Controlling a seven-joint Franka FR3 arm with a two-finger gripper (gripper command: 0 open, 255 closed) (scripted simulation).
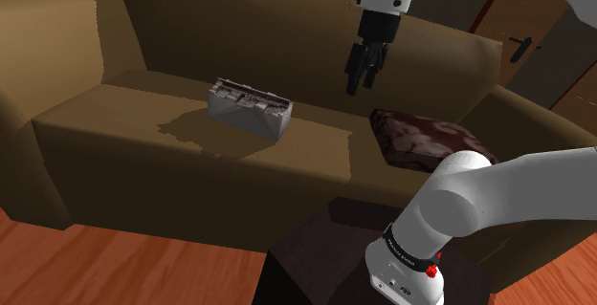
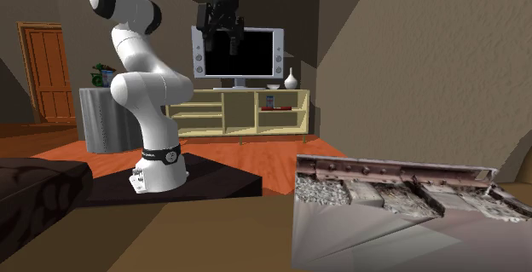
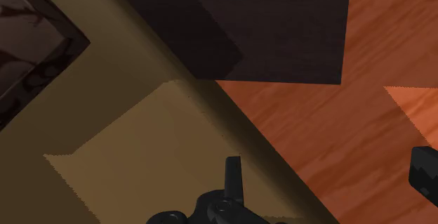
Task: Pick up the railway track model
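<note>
Blocky grey track model (image 1: 250,107), perhaps gravel-topped

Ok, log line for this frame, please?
gripper: open, empty, above sofa | railway track model: on seat, untouched | stage: pre-grasp

grey track model (image 1: 250,106), brown sofa (image 1: 115,131), mottled maroon cushion (image 1: 421,139)

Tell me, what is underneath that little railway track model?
The railway track model lies on the brown sofa seat, casting a shadow toward the shoulder view's left. The seat patch directly beneath it is covered, so anything there is hidden.
</note>
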